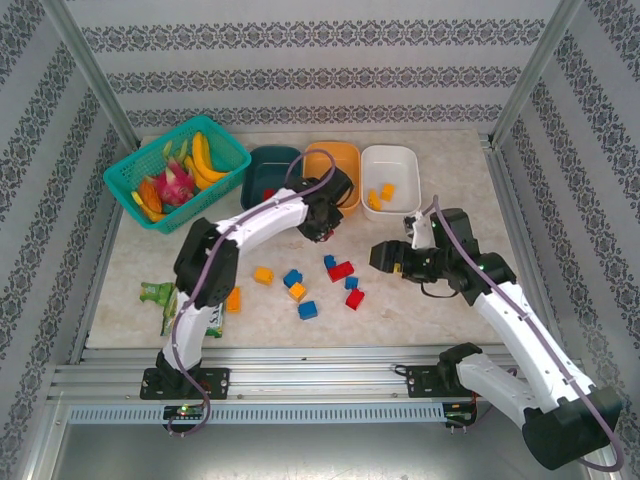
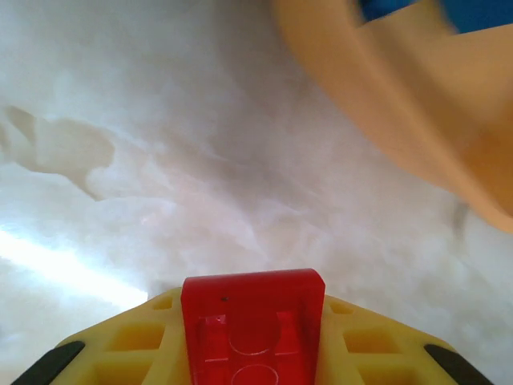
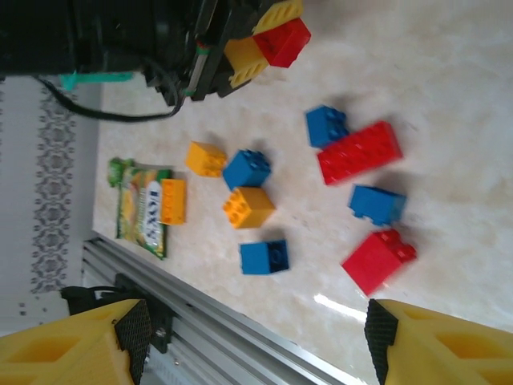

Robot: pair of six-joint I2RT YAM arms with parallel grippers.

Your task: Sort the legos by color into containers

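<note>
My left gripper (image 1: 325,230) is shut on a red lego (image 2: 252,321) and hangs just in front of the orange bin (image 1: 335,165); the right wrist view also catches that red lego (image 3: 284,42). The dark teal bin (image 1: 270,172) holds a red piece, and the white bin (image 1: 392,165) holds yellow legos (image 1: 379,195). Something blue lies inside the orange bin (image 2: 401,104). Loose legos lie mid-table: red (image 3: 359,151), red (image 3: 378,260), blue, blue, blue (image 3: 264,257), blue (image 3: 377,204), yellow (image 3: 248,207), yellow. My right gripper (image 1: 385,258) stands open above their right side, with nothing between its fingers (image 3: 381,337).
A green mesh basket (image 1: 128,165) with toy fruit stands at the back left. A green snack packet (image 3: 143,207) lies near the front left with an orange lego (image 3: 172,200) on its edge. A metal rail (image 1: 300,380) runs along the near edge.
</note>
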